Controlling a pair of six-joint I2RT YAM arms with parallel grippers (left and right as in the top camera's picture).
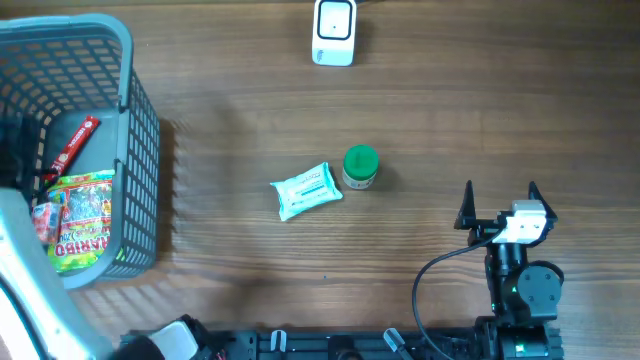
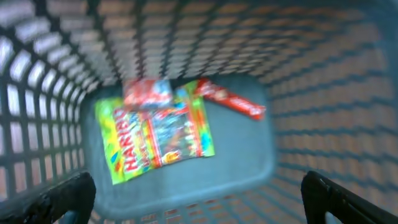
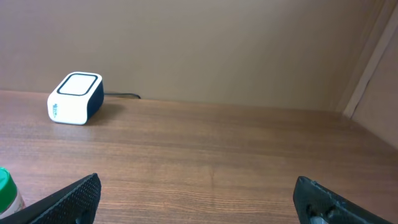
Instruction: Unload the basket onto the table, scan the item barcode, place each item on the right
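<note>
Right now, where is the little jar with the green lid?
The green-lidded jar stands mid-table in the overhead view, just right of the wipes pack.

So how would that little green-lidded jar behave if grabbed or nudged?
The green-lidded jar stands upright and looks rigid, so it should keep its shape in a grip. Being round, it would probably roll if tipped over. A sideways push could drive it into the packet close beside it.
</note>
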